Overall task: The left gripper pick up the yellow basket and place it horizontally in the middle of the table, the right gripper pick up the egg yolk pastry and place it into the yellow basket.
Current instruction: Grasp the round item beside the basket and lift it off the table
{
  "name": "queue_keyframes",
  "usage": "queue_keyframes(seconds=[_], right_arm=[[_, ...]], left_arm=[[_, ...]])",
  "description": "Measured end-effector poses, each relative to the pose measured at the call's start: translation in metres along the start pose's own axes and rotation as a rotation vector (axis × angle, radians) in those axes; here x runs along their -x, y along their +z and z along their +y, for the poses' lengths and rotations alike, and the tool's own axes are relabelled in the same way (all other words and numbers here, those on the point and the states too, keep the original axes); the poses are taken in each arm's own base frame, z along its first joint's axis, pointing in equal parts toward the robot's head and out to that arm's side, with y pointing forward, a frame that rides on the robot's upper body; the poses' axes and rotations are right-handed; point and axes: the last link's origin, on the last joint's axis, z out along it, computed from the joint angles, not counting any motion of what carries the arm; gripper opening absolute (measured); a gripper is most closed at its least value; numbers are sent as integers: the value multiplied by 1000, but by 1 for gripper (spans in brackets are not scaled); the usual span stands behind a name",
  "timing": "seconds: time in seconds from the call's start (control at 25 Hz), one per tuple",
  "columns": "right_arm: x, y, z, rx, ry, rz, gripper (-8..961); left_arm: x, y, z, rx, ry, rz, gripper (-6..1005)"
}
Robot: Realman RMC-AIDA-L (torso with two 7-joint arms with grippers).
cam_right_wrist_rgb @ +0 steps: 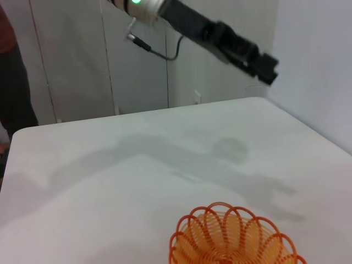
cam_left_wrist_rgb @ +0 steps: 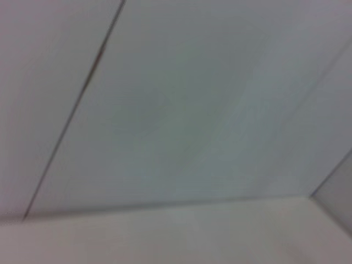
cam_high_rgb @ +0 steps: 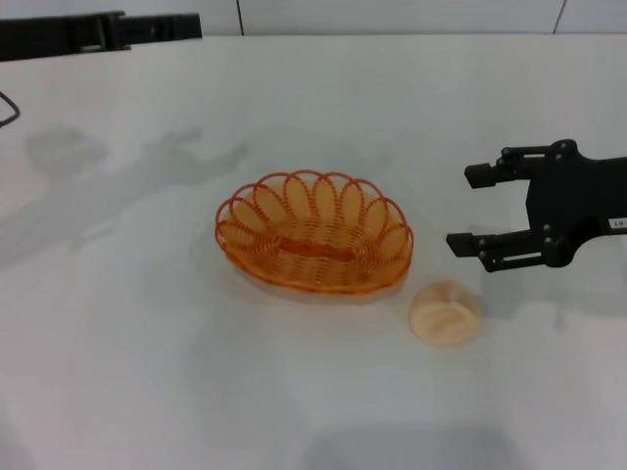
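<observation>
The orange basket [cam_high_rgb: 314,233] sits upright near the centre of the head view, its long side running across the frame, resting on the white table [cam_high_rgb: 147,372]. The egg yolk pastry [cam_high_rgb: 445,312] lies on the table just beside the basket's lower right end, apart from it by a narrow strip of tabletop, tipped so that its round face shows toward the camera.

The right gripper [cam_high_rgb: 468,209] hangs at the right of the head view, above and to the right of the pastry, its two black fingers spread wide and pointing toward the frame's left, holding nothing. A small white label shows on its body near the frame's right edge.

The left gripper [cam_high_rgb: 108,29] is far off in the upper left corner of the head view, well apart from the basket; its fingers are spread. In the right wrist view it [cam_right_wrist_rgb: 264,67] reaches over the far side of the table, a green light on its arm, while the basket [cam_right_wrist_rgb: 231,236] shows at the bottom edge.
</observation>
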Motion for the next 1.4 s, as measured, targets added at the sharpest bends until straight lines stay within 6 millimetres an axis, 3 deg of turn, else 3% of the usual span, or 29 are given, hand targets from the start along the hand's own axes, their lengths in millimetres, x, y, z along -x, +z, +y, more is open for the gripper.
queue_keyframes(seconds=[0.24, 0.48, 0.72, 1.08, 1.4], right_arm=[[-1, 2, 0, 6, 7, 9, 780], [-4, 7, 3, 25, 8, 30, 780], [-8, 12, 5, 34, 32, 63, 780], [-10, 19, -3, 18, 72, 178, 779], [-17, 29, 4, 64, 91, 267, 779]], left_arm=[[4, -15, 21, 156, 127, 127, 892], [22, -36, 32, 227, 250, 121, 892], [38, -51, 30, 219, 272, -8, 892], [55, -51, 20, 127, 253, -296, 891], [58, -49, 23, 148, 245, -344, 891]])
